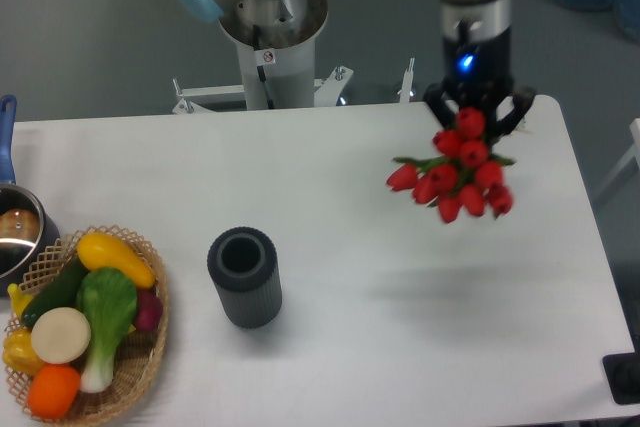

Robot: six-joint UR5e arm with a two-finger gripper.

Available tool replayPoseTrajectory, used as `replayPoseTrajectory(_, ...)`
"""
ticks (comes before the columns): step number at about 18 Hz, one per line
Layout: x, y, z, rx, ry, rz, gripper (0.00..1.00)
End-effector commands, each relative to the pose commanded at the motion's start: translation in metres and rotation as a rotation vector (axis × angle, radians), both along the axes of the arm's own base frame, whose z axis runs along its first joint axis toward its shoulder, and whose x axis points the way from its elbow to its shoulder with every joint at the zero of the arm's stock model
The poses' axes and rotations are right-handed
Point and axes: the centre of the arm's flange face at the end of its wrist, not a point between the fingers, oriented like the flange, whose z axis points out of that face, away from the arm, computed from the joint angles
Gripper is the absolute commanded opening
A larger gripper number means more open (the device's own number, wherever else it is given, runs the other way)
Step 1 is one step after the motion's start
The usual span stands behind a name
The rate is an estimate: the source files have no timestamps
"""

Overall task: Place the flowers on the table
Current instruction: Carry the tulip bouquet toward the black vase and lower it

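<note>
Camera set-up: 1 fixed view, looking down steeply from above the near long edge of the table [330, 367], facing toward the robot's base [270, 37] at the far edge. It is standing far enough back to be taking in almost the full tabletop, cutting off the left end and the arm's upper part.

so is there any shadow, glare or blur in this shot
In the fixed camera view, lighting is even and soft; a faint blurred shadow lies on the table below the flowers, offset from them. The pot at the left edge shows a bright glint. The whole frame is slightly soft, the tulips' edges smeared.
</note>
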Motion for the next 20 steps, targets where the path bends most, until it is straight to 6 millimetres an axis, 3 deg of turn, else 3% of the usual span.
replayPoseTrajectory(3,0.006,0.018,-0.027,-0.024,-0.050,-0.025,0.30)
replayPoseTrajectory(10,0.017,0.036,-0.064,-0.091,-0.102,-0.059,0.30)
replayPoseTrajectory(20,0.033,0.071,-0.139,-0.241,-0.152,-0.108,0.30)
